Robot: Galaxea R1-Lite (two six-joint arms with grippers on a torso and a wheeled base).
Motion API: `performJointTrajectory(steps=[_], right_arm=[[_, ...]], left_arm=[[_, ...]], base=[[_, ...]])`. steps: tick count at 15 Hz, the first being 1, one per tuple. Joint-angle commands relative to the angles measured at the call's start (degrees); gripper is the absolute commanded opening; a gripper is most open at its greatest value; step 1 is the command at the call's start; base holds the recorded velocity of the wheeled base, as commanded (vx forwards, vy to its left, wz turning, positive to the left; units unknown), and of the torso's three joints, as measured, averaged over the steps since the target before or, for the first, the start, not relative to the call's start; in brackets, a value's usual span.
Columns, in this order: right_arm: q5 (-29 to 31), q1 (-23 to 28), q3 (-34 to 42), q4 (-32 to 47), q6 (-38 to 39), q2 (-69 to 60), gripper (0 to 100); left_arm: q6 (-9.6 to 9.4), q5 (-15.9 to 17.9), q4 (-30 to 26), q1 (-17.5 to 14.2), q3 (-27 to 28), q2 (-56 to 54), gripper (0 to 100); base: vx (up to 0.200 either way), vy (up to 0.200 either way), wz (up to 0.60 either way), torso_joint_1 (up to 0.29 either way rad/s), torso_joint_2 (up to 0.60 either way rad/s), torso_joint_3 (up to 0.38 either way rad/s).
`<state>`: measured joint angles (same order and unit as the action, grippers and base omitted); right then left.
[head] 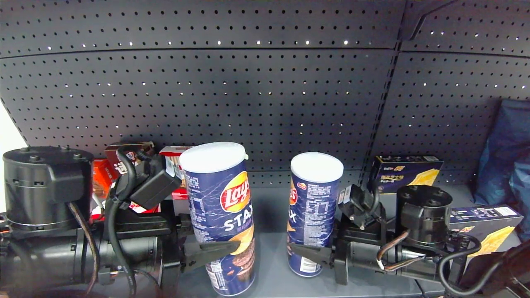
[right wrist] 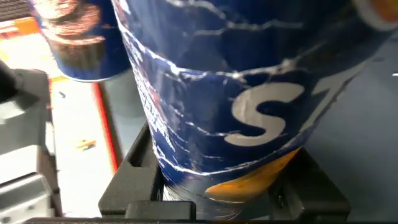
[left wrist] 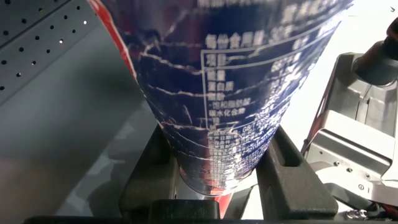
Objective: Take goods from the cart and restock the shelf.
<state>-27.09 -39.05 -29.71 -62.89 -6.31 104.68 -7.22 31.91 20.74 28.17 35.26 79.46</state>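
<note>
Pegboard shelf (head: 271, 231) | left end effector (left wrist: 217, 183) holds left can (head: 219, 198) | right end effector (right wrist: 227, 180) holds right can (head: 312, 207)

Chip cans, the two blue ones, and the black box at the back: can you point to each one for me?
left chip can (head: 218, 207), head view, on the middle of its blue side
right chip can (head: 313, 211), head view, on the middle of its blue side
black box (head: 403, 176), head view, on its front face
</note>
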Motion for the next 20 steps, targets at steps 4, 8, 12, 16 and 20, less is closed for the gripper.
performJointTrajectory(steps=[4,8,12,16,20], right_arm=[[0.3,-1.2,-2.5,-0.2,0.4,3.7,0],[0.4,-1.0,-1.3,-0.2,-0.1,4.1,100],[0.6,-0.9,0.5,-0.3,-0.1,2.5,100],[1.6,-0.9,4.8,-0.2,-0.1,-3.3,100],[4.1,-0.5,9.2,0.4,-0.1,-8.7,100]], left_arm=[[0.01,0.1,0.0,0.0,0.0,0.1,0],[-0.08,0.1,0.0,-0.6,-0.2,0.0,0],[-0.08,0.1,0.0,-0.7,-0.2,0.0,0],[-0.08,0.1,0.1,-0.6,-0.1,0.0,0],[-0.08,0.1,0.1,-0.6,0.0,0.0,0]], base=[[0.000,0.000,0.00,0.000,0.00,0.000],[0.000,0.000,0.00,0.000,0.00,0.000],[0.000,0.000,0.00,0.000,0.00,0.000],[0.000,0.000,0.00,0.000,0.00,0.000],[0.000,0.000,0.00,0.000,0.00,0.000]])
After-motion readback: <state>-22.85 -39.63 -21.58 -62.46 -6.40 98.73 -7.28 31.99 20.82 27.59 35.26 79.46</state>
